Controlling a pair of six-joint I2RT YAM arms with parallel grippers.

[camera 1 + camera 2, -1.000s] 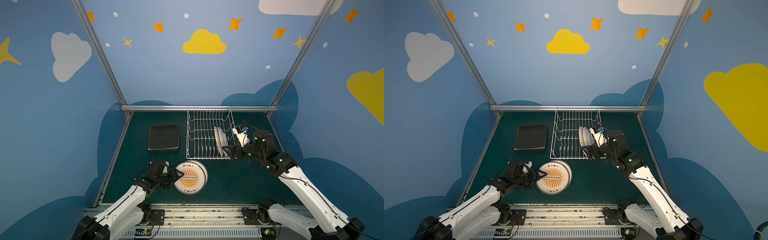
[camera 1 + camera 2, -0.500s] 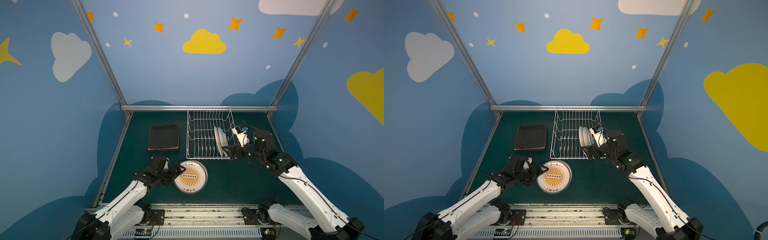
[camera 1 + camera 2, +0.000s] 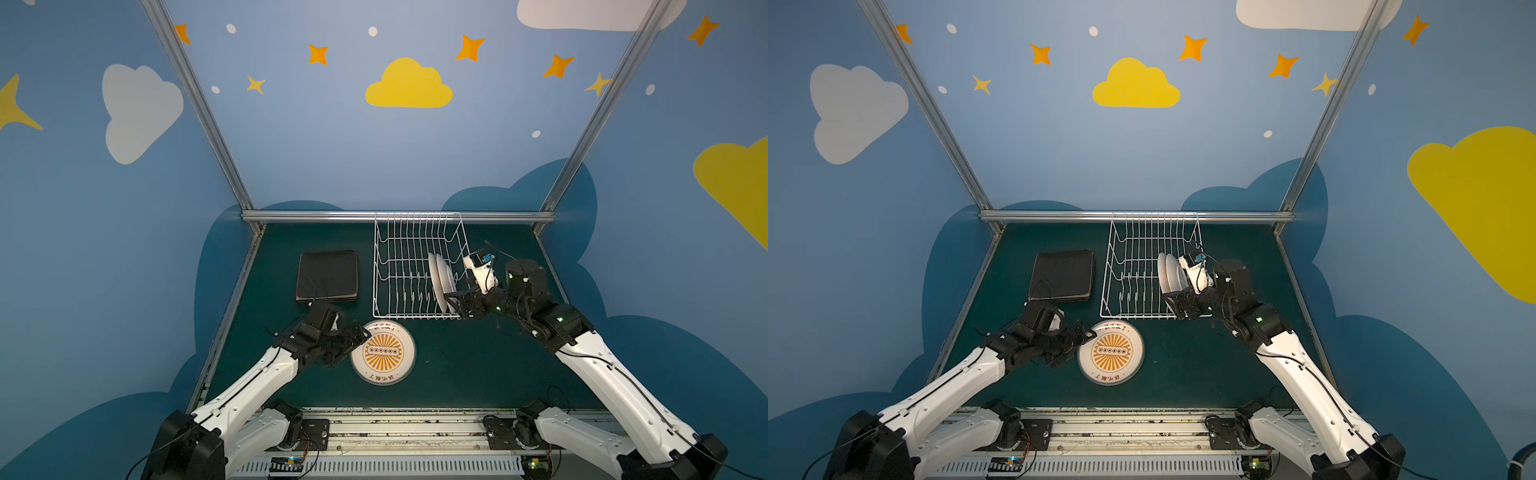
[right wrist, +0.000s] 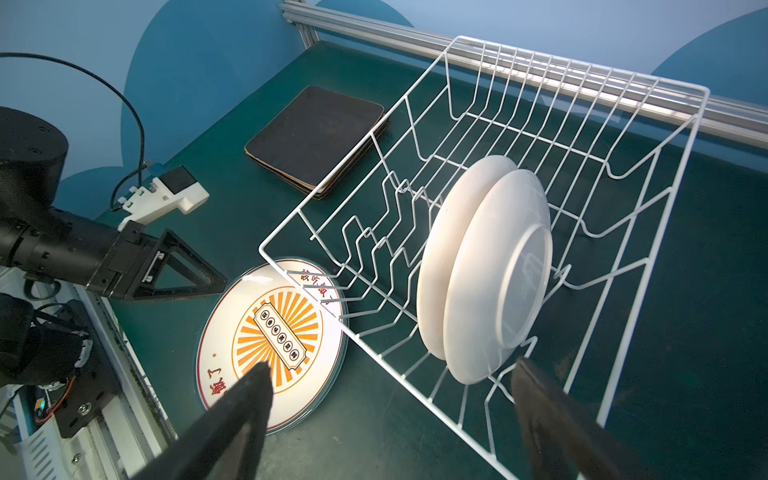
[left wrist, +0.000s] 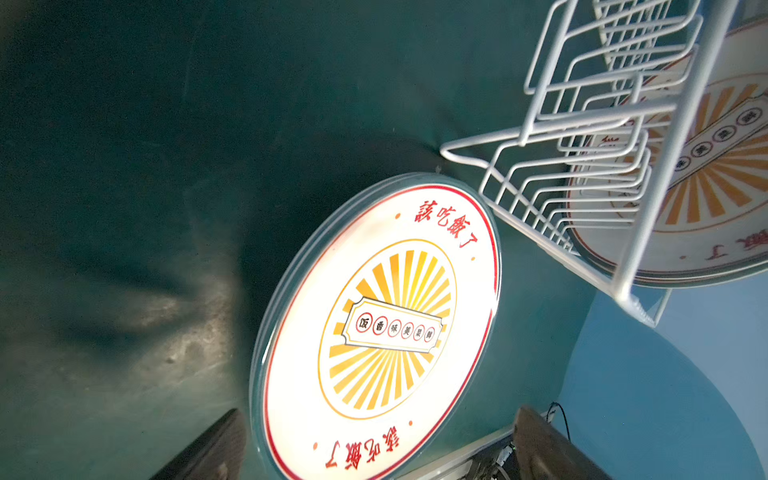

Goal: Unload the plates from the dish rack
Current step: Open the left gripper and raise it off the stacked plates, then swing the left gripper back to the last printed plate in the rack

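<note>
— White wire dish rack (image 3: pixel 405 270): how do its edges lie?
— Its back rim sits close against the metal rail (image 3: pixel 311 216), and its front rim is just beyond the sunburst plate (image 3: pixel 383 352). In front of the rack's right half the green counter (image 3: pixel 478 365) lies open.
— Count the plates.
— Two white round plates (image 3: pixel 442 278) stand on edge in the rack's right part, backs toward the right tool (image 3: pixel 455 305). The sunburst plate lies flat before the rack's front left corner. In the left wrist view a second rim (image 5: pixel 258 353) shows under it. Left of the rack sits a stack of black-backed square plates (image 3: pixel 327 275). I make it three by the layered edges, as far as I can tell.
— And the tools?
— The right tool is at the rack's front right corner, jaws wide. The nearer plate's lower rim is ahead between them, ungripped. The left tool (image 3: pixel 355 344) is beside the sunburst plate's left edge, spread wide, holding nothing.
</note>
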